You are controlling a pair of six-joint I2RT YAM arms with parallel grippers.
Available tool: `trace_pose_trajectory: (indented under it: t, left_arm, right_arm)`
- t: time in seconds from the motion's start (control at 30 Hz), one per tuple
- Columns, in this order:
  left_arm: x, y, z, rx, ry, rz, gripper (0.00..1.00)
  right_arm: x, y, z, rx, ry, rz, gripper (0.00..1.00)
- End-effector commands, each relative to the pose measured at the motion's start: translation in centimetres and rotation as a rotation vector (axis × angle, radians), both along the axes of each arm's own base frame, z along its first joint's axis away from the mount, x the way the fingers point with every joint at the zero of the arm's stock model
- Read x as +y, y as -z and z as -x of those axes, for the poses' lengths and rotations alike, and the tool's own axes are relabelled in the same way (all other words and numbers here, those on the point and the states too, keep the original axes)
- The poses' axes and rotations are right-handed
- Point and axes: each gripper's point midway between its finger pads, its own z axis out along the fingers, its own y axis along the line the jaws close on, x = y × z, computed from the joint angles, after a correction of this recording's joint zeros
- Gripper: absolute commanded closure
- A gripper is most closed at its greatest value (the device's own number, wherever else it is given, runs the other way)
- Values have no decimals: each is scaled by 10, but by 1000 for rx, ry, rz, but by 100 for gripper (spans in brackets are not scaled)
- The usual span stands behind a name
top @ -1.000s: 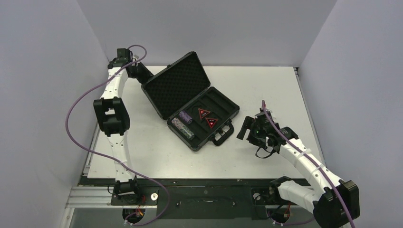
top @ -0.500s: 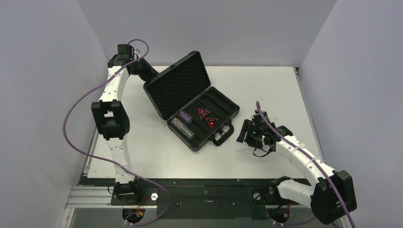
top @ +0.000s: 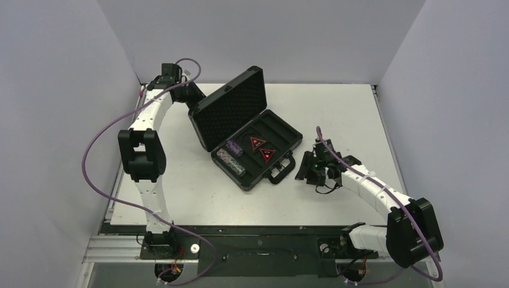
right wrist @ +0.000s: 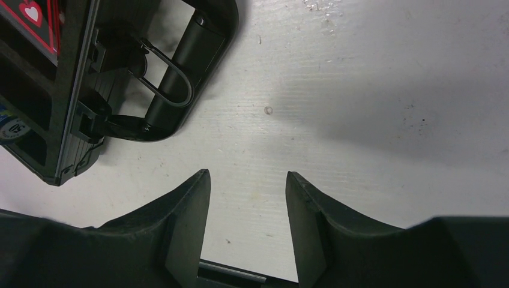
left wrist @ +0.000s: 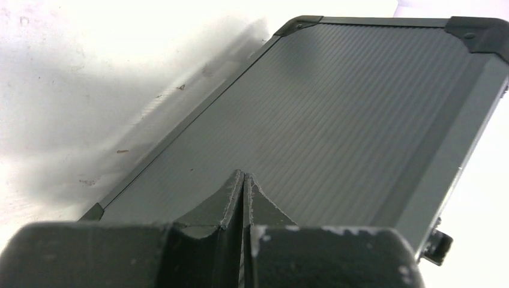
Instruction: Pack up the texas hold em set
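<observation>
The black briefcase [top: 273, 150] lies open mid-table, its foam-lined lid [top: 231, 108] raised and tilted. In the base lie purple and grey-white chip stacks [top: 231, 159] and two red-and-black triangular tokens [top: 262, 148]. My left gripper [top: 195, 95] is shut and empty, its tips against the ribbed outside of the lid [left wrist: 336, 108], behind it. My right gripper [top: 303, 171] is open and empty, low over the table just right of the case handle [top: 282, 171]. The right wrist view shows the handle [right wrist: 180, 66] and a token's edge [right wrist: 36, 18].
White table [top: 336, 108] enclosed by grey walls at left, back and right. A black rail [top: 252, 240] runs along the near edge with both arm bases. Purple cables loop off both arms.
My left gripper has moved right behind the lid, and the lid has swung up toward the base. My right gripper has crept left toward the handle.
</observation>
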Motion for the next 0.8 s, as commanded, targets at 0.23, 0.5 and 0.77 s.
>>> trace_pose_trajectory:
  t: [0.23, 0.5, 0.77]
  left_arm:
    - [-12, -39, 9, -103, 40, 30, 100]
    - [-26, -42, 18, -105, 69, 33, 100]
    - [-39, -47, 30, -109, 96, 34, 100]
  right_arm:
    - [7, 5, -11, -16, -9, -24, 58]
    - [9, 10, -14, -4, 4, -31, 60]
    - [9, 16, -13, 6, 9, -31, 63]
